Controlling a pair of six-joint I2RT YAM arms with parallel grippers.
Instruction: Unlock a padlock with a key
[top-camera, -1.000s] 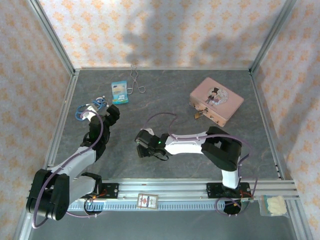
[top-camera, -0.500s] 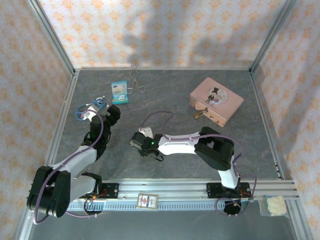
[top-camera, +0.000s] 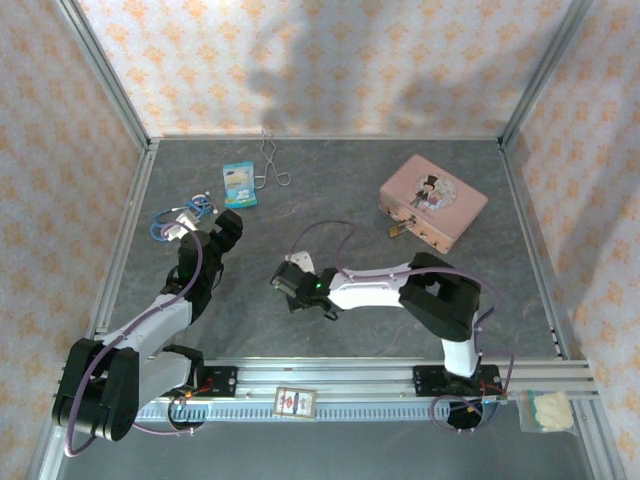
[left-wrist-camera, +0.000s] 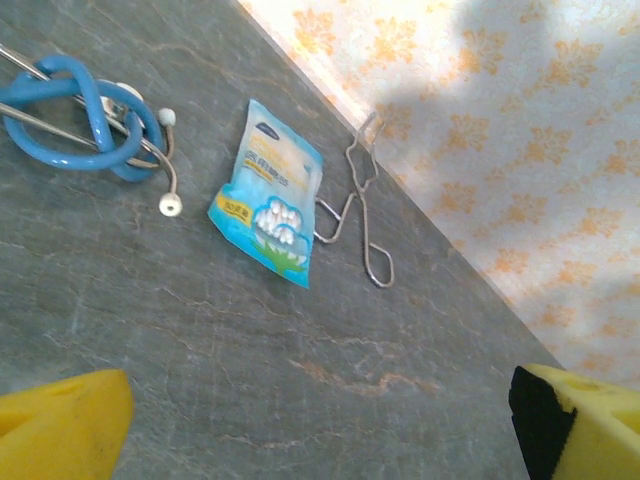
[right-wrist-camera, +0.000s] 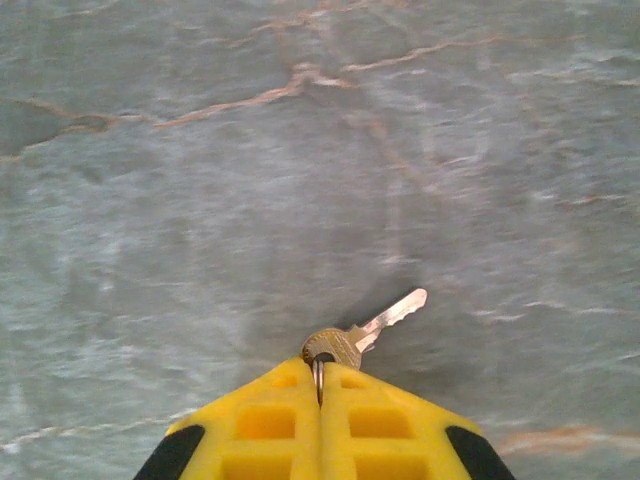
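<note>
On the rail at the near edge of the desk (top-camera: 400, 320) lies a small card (top-camera: 294, 401). Just beyond it, near the middle of the grey marbled top, the right tool (right-wrist-camera: 320, 385) has its yellow fingers (right-wrist-camera: 265, 425) pressed together, clamped on the thin ring (right-wrist-camera: 318, 372) of the key (right-wrist-camera: 365, 332). The key sticks out in front of the fingertips. It has a round, dull brass-coloured head and a short, pale silver blade with a notched edge, pointing up and to the right in the right wrist view. A soft shadow lies under it, and I cannot tell whether it touches the desk. From above, this tool (top-camera: 290, 283) sits low over the bare surface, well apart from the padlock.

To the left, the left tool (left-wrist-camera: 320, 430) hangs with its two yellow fingers (left-wrist-camera: 60, 420) wide apart and nothing between them. Beyond it lie a blue stethoscope (left-wrist-camera: 85, 115), a blue packet (left-wrist-camera: 268, 205) and bent wire tongs (left-wrist-camera: 365, 205) close to the patterned wall (left-wrist-camera: 520, 150).

Far right stands a pink tin (top-camera: 433, 200). The padlock (top-camera: 397, 230) is at its near left edge, a tiny brass-gold speck; its shackle is too small to make out.
</note>
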